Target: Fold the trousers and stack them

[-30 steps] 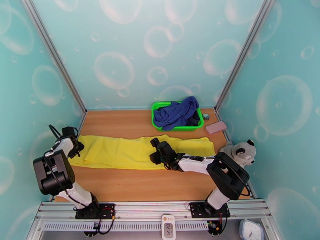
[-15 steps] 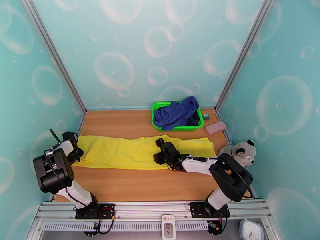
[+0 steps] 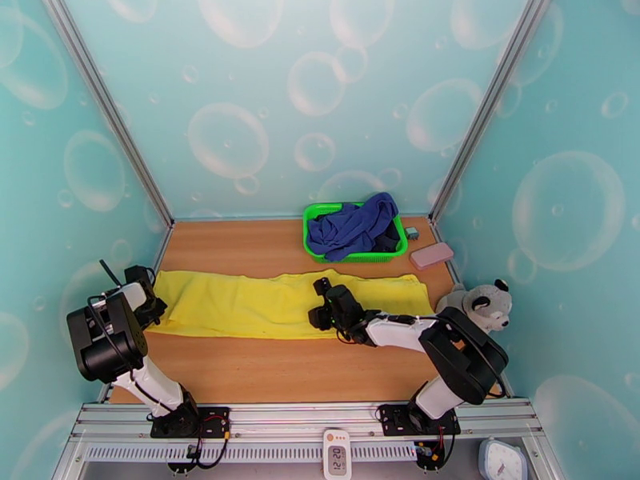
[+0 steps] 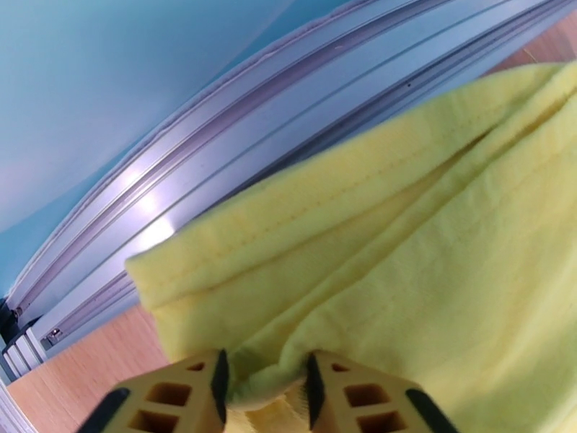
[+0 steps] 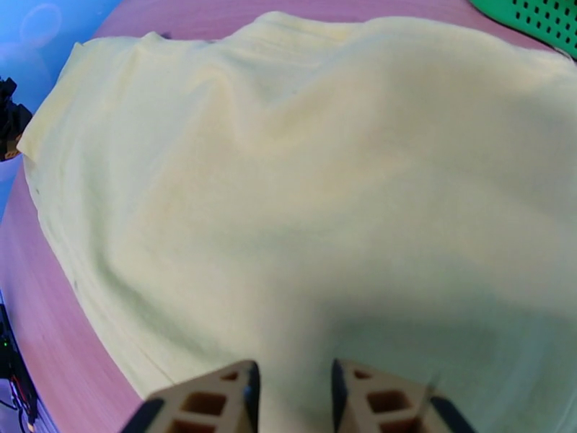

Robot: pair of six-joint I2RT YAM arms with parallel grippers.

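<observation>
**Fold of trousers: grip check**

Finds trousers lying as a long strip across the table, left edge toward right edge. Notes left claw clamped on the left-end hem; cannot tell whether right claw grips or merely presses mid-strip. Advise lifting level, carrying left end over, keeping hems aligned.

The bright yellow soft-fabric trousers run off the left wrist view's right and bottom edges, the right wrist view crops the perforated green plastic basket, and the small grey object beside it is too small to identify.
</observation>
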